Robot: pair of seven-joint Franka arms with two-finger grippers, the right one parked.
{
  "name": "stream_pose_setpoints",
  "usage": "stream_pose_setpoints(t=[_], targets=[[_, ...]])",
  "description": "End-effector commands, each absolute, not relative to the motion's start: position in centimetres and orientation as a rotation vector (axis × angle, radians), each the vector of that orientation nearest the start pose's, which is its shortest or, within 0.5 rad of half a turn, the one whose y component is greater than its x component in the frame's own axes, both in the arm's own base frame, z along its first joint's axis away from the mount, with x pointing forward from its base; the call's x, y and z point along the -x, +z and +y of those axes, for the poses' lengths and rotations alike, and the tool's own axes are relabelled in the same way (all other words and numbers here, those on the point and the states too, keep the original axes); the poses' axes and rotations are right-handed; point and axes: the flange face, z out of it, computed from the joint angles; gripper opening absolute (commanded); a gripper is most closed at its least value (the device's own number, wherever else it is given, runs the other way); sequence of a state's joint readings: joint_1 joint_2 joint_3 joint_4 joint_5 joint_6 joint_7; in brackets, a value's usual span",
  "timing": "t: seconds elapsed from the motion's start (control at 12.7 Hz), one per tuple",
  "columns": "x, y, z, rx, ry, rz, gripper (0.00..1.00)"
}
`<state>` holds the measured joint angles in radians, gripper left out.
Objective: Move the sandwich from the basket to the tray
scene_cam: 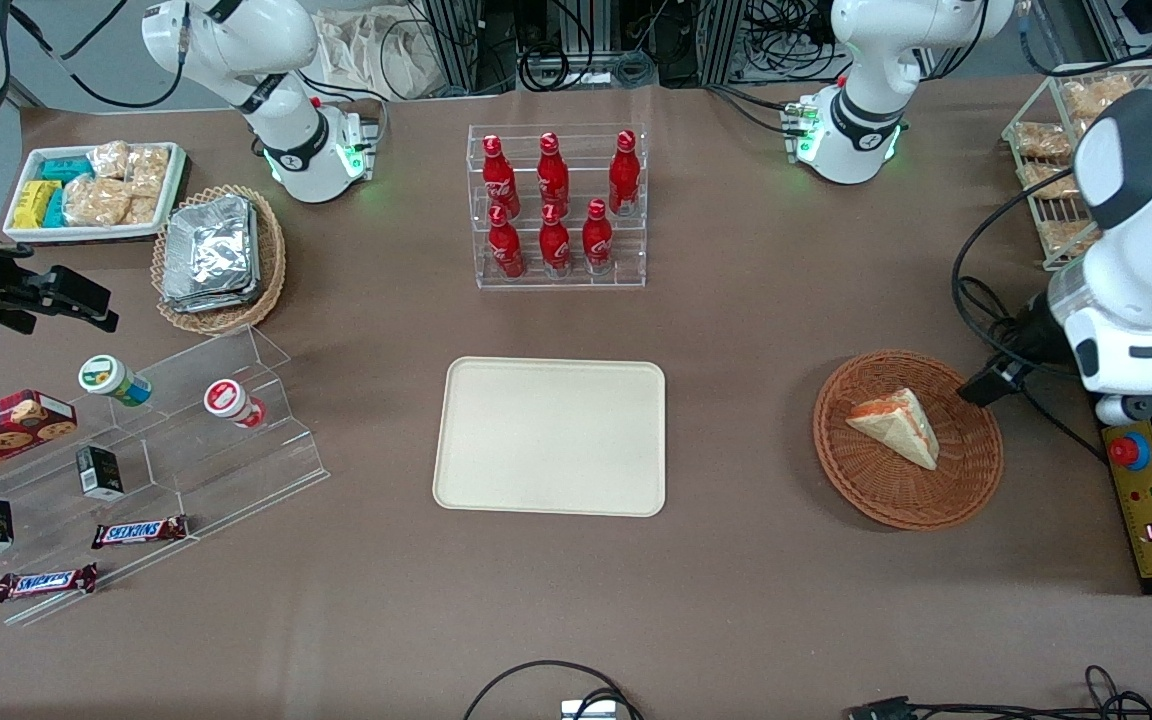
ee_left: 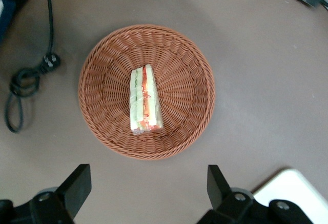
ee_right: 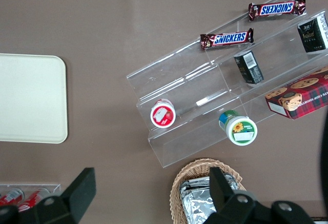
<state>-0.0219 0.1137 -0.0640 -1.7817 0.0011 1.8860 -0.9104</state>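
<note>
The sandwich [scene_cam: 898, 425], a pale bread wedge with orange-red and green filling, lies in the round reddish-brown wicker basket [scene_cam: 866, 490]. The cream-beige tray [scene_cam: 551, 435] lies flat beside the basket, toward the parked arm's end, with nothing on it. My left gripper [scene_cam: 991, 380] hangs above the table at the basket's edge toward the working arm's end. In the left wrist view the gripper [ee_left: 148, 183] is open and empty, with the sandwich [ee_left: 145, 100] in the middle of the basket [ee_left: 102, 111] and a corner of the tray [ee_left: 294, 188] showing.
A clear rack of red bottles [scene_cam: 558, 205] stands farther from the camera than the tray. A yellow control box [scene_cam: 1151, 510] and cables [ee_left: 23, 80] lie beside the basket. A wire rack of snack packets [scene_cam: 1066, 150], an acrylic stand [scene_cam: 186, 440] and a foil-packet basket [scene_cam: 219, 255] stand farther off.
</note>
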Motion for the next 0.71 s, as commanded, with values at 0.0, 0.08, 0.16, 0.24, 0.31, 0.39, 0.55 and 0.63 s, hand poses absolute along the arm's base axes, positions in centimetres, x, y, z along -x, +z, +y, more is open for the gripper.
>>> stream_pose_setpoints(t=[0.0, 0.08, 0.16, 0.24, 0.31, 0.39, 0.55, 0.63], targets=[[-58.8, 42.7, -5.1, 2.78, -0.001, -1.466, 1.0], [-58.4, 40.6, -5.1, 2.764, -0.032, -1.475, 1.0], [-58.2, 38.3, -5.0, 2.745, -0.049, -1.513, 1.0], [-58.2, 36.3, -5.1, 2.733, -0.057, -1.548, 1.0], [-58.2, 34.7, -5.1, 2.722, -0.051, -1.568, 1.0], [-58.2, 33.4, -5.1, 2.719, -0.047, -1.571, 1.0], [-58.0, 31.0, -5.1, 2.726, -0.053, -1.573, 1.0], [-57.8, 29.6, -5.1, 2.724, -0.046, -1.57, 1.0]])
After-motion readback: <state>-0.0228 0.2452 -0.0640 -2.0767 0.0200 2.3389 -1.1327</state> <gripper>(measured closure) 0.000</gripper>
